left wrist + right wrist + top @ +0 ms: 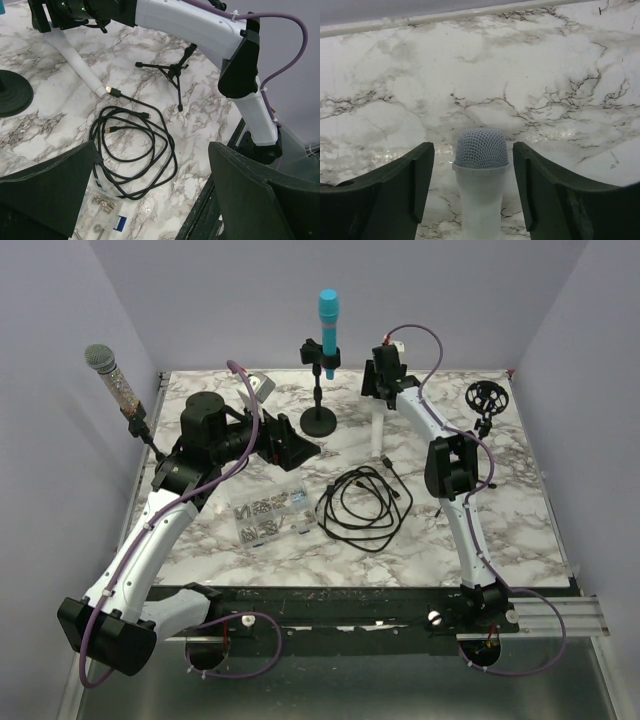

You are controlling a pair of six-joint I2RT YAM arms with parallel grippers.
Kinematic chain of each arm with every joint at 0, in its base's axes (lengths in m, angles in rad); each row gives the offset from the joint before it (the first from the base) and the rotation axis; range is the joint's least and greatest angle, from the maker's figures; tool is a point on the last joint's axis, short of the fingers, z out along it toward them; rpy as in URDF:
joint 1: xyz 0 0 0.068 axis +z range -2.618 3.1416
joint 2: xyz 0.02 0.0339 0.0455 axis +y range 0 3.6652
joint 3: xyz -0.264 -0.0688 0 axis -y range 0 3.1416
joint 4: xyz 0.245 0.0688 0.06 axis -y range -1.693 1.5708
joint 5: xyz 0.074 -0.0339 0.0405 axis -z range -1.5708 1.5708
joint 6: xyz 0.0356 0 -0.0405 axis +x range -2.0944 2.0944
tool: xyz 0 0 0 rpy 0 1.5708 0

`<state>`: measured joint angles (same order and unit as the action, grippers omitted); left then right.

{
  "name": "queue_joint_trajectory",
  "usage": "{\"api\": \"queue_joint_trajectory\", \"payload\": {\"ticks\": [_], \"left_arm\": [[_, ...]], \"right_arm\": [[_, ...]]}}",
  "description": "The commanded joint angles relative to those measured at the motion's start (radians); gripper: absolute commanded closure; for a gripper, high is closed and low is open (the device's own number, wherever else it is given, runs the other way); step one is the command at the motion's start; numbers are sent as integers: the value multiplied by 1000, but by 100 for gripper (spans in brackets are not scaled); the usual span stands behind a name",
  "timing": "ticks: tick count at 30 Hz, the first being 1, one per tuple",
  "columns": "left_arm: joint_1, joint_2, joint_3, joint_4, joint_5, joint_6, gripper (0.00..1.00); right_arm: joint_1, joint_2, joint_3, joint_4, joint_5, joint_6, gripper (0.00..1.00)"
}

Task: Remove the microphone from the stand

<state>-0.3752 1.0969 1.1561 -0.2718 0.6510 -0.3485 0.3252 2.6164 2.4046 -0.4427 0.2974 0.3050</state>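
Note:
A blue microphone (328, 328) stands upright in the clip of a black round-base stand (319, 420) at the back middle. A silver-headed microphone (106, 366) sits in a clamp stand at the far left. A white microphone (381, 435) with a grey mesh head (481, 148) lies right of the blue one. My right gripper (385, 375) (472, 147) is open, its fingers either side of that head with gaps on both sides. My left gripper (290, 445) (152, 150) is open and empty, left of the stand's base.
A coiled black cable (362, 505) (132, 145) lies mid-table, one plug by the white microphone's tail. A clear box of hardware (265, 518) lies left of it. A black shock mount on a small tripod (487, 400) (175, 70) stands at the back right. Walls close in on three sides.

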Motion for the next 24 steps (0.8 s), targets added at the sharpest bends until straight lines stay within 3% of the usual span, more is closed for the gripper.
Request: {"api": "queue_joint_trajectory", "payload": {"ticks": [1,9,19,24], "left_arm": [[-6,-4,39,-1,-3,2,1],[-17,6,43,-11,-12,9,1],[-36,20,53,-27,-14,17,1],[-43,23,51,-24,-14,16,1]], "right_arm": [[-3,-45,45,-52,-23,-28,25],[12,-237,-39,-119,-41,-33,11],[21,-832,-774,80,-170,23,11],[21,-1102,-1033,125,-210,46,11]]}}
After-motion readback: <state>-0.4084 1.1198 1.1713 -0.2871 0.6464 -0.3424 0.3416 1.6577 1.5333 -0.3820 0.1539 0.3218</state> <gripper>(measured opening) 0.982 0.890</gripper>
